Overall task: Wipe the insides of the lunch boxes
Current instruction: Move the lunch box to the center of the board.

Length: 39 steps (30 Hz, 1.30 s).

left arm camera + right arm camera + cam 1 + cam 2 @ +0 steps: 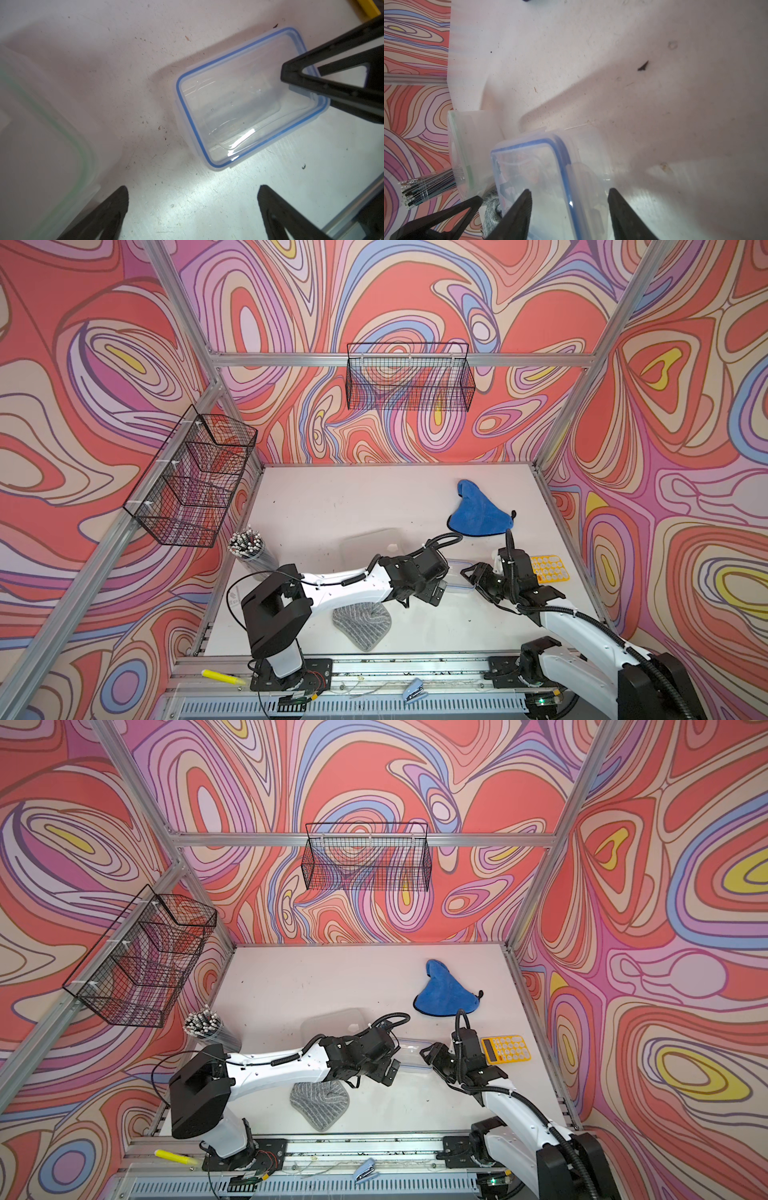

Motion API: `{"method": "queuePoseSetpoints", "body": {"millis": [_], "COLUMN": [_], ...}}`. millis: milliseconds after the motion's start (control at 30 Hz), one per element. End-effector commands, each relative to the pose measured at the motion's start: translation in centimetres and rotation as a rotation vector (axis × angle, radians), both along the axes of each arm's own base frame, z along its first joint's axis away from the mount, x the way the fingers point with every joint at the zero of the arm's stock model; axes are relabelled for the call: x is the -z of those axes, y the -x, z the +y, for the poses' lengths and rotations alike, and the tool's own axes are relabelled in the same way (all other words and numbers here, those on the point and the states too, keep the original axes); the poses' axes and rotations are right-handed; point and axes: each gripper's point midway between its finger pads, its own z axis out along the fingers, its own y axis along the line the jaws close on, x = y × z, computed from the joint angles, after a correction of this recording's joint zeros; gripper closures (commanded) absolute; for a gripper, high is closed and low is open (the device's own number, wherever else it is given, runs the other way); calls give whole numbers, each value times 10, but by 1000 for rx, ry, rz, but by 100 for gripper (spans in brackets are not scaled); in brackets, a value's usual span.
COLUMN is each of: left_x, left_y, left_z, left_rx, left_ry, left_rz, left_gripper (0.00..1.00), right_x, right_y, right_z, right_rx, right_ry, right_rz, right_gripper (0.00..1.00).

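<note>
Astride one edge of the small lunch box point(533, 166), the right tool point(569, 192) stands parted.

Left arm point(345, 587): we see it stretched low from its base toward the middle, wrist tipped down. Left gripper point(193, 190): fingers point(116, 199) spread wide. Right arm point(569, 626): angled inward from its base, elbow bent. Right gripper point(570, 192): fingers point(521, 207) parted. We note the two grippers close together, tips facing.
</note>
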Motion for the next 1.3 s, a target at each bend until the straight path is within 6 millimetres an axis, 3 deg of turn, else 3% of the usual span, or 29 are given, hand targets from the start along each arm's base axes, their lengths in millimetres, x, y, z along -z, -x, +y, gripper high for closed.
{"method": "queuePoseSetpoints", "body": {"millis": [0,400,567,1067,1267], "left_x": [6,19,26,20,18], "left_y": [0,-27,-36,-77,-75], "left_z": [-4,-11,-1,22,5], "left_rx": [19,-47,-97,-227,-203], "left_ry": [11,138,126,142,216], "left_rz": [88,171,166,51,112], "left_gripper": [0,0,0,0,4], "right_x": [11,9,5,-3,-5], "right_y": [2,-15,-28,-56,-65], "right_z": [-3,8,11,24,28], "right_rx": [36,35,43,42,36], "right_ry": [5,-31,-34,-43,-53], "right_rz": [33,7,-19,-77,-88], "right_gripper": [43,54,55,56,56]}}
